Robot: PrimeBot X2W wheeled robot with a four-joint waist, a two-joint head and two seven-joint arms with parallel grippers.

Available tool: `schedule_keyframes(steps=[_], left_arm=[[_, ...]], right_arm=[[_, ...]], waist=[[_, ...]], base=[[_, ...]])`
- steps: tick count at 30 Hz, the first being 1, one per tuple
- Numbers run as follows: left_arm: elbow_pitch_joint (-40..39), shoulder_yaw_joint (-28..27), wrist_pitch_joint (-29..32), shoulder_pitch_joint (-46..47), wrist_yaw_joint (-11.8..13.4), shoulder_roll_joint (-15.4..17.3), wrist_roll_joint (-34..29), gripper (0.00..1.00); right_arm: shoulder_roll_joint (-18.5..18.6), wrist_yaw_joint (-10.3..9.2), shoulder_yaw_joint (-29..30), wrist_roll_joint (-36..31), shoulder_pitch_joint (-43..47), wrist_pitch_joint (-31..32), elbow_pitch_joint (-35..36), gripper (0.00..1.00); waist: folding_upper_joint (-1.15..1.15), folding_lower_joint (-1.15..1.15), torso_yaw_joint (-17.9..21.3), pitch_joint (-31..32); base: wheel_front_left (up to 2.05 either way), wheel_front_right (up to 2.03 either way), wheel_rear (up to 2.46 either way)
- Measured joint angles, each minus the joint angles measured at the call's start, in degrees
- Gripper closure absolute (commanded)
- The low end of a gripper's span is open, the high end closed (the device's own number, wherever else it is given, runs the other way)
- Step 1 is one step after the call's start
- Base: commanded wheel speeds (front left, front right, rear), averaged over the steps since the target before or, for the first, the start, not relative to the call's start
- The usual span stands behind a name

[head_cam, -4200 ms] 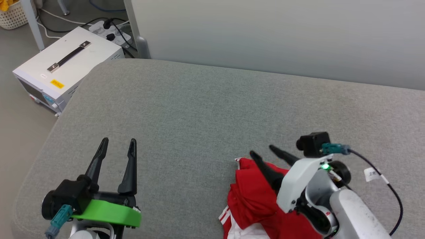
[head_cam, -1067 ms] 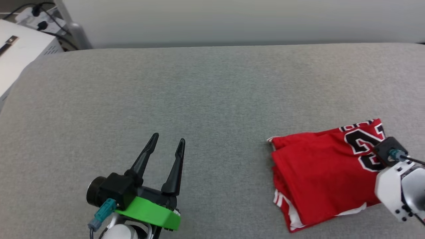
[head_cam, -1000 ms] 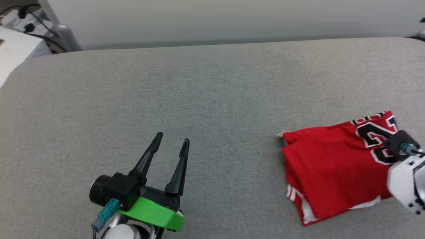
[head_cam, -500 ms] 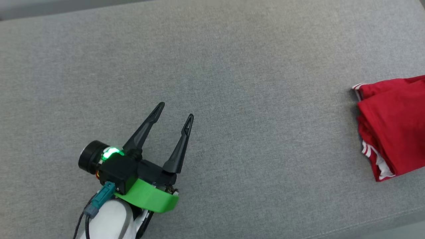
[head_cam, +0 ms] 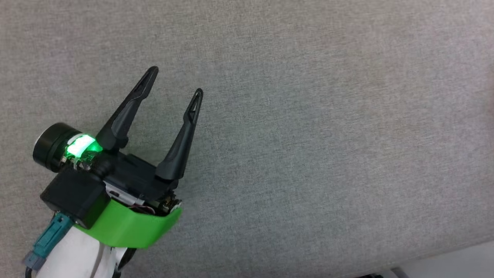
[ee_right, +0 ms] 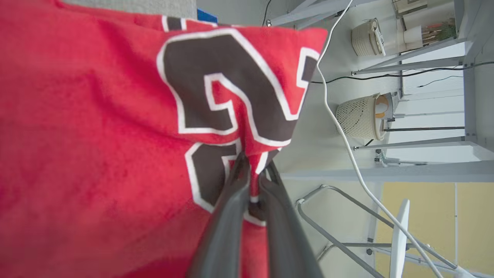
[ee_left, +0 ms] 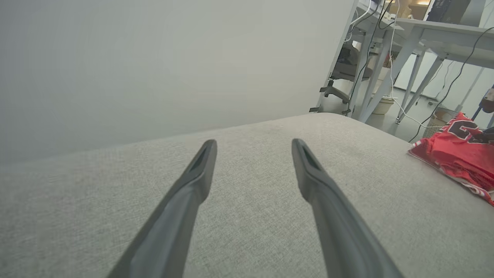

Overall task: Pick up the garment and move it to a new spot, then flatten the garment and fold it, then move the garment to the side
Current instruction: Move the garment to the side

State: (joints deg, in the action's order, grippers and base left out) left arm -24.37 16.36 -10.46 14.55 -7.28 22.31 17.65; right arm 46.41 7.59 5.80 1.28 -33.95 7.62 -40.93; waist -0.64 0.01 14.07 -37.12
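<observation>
The garment [ee_right: 96, 127], red with a black white-outlined number, hangs close in front of the right wrist camera. My right gripper [ee_right: 254, 170] is shut on its fabric near the lower numeral. From the left wrist the garment [ee_left: 459, 154] is a folded red bundle at the far right of the grey cushion [ee_left: 247, 216]. My left gripper [head_cam: 175, 81] hovers over the cushion [head_cam: 308, 135] at the left, open and empty; its two fingers spread wide in the left wrist view [ee_left: 254, 148].
A pale wall panel [ee_left: 154, 61] rises behind the cushion. Beyond the cushion's right end stand white table legs [ee_left: 405, 73], cables and a wicker basket [ee_right: 359, 116]. The cushion's front edge [head_cam: 444, 251] runs across the head view's lower right corner.
The head camera has swung down and left, so the garment and right gripper left its picture. The left gripper stays open; the right stays shut on the garment.
</observation>
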Motion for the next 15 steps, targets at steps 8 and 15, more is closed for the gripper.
schedule_keyframes(steps=[8,15], left_arm=[[-0.69,0.32,0.41,-0.04,0.47,0.56,-0.01,0.00],[1.79,1.19,-1.11,-0.04,0.53,-0.37,0.05,0.00]], right_arm=[[-2.96,0.00,2.53,-2.29,-3.82,-1.49,-7.05,0.53],[-3.82,0.00,3.24,-4.36,-6.02,-4.36,-8.88,0.00]], waist=[[0.00,0.00,-1.78,-2.33],[0.00,0.00,-2.19,0.01]], base=[[0.00,0.00,0.00],[0.00,0.00,0.00]])
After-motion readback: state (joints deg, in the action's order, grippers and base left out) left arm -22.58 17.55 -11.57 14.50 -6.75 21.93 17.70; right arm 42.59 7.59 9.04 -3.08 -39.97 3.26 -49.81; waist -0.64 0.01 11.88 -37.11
